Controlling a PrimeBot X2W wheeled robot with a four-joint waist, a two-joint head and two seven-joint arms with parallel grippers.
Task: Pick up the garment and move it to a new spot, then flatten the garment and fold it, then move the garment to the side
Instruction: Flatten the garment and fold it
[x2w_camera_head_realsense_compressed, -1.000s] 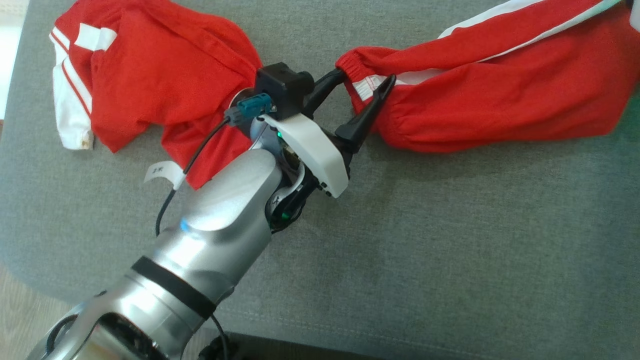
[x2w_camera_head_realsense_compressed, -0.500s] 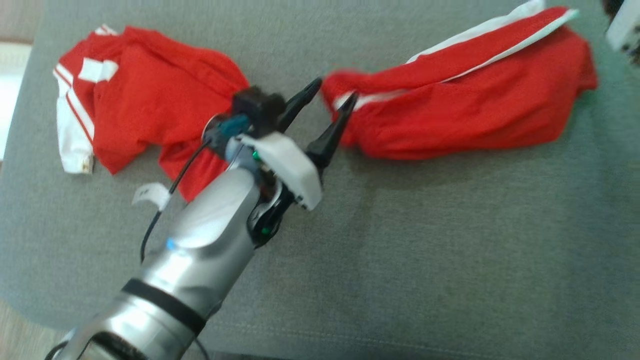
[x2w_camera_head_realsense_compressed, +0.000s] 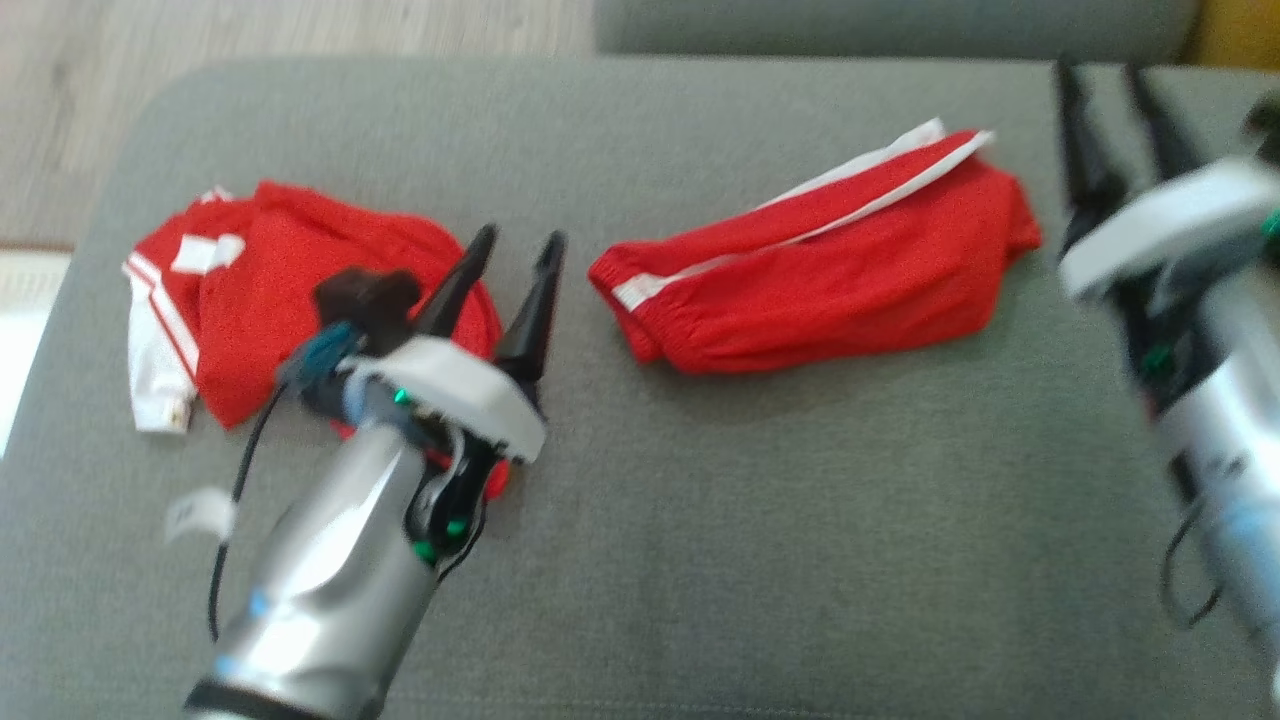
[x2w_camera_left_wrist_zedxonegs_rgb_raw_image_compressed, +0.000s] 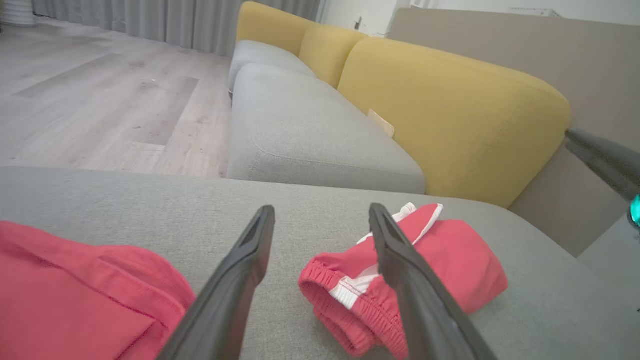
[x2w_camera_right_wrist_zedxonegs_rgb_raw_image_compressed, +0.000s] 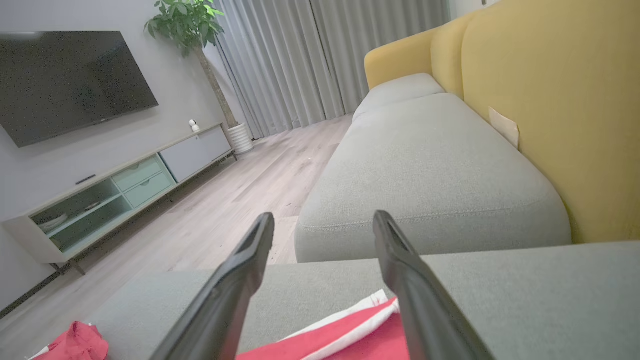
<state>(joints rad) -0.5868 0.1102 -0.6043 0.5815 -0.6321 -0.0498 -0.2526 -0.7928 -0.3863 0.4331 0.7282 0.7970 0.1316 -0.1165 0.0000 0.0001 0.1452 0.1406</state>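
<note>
The garment (x2w_camera_head_realsense_compressed: 300, 270) is a light, limp jersey and will likely sag and bunch when lifted, with no stiff edge to grab. A pinch on a hem corner or shoulder seam, not the loose middle, should hold best and let it hang open for flattening. It lies crumpled on the grey sofa cushion (x2w_camera_head_realsense_compressed: 700, 550), beneath and left of the left gripper (x2w_camera_head_realsense_compressed: 520, 240), whose fingers are spread wide and empty. Right of that gripper lie the red shorts (x2w_camera_head_realsense_compressed: 830, 270). Farther right is the right gripper (x2w_camera_head_realsense_compressed: 1100, 75), also spread and empty.

Right claw (x2w_camera_right_wrist_zedxonegs_rgb_raw_image_compressed: 324, 216) gapes empty above a white-trimmed red garment (x2w_camera_right_wrist_zedxonegs_rgb_raw_image_compressed: 360, 345) on grey sofa (x2w_camera_right_wrist_zedxonegs_rgb_raw_image_compressed: 540, 300).
</note>
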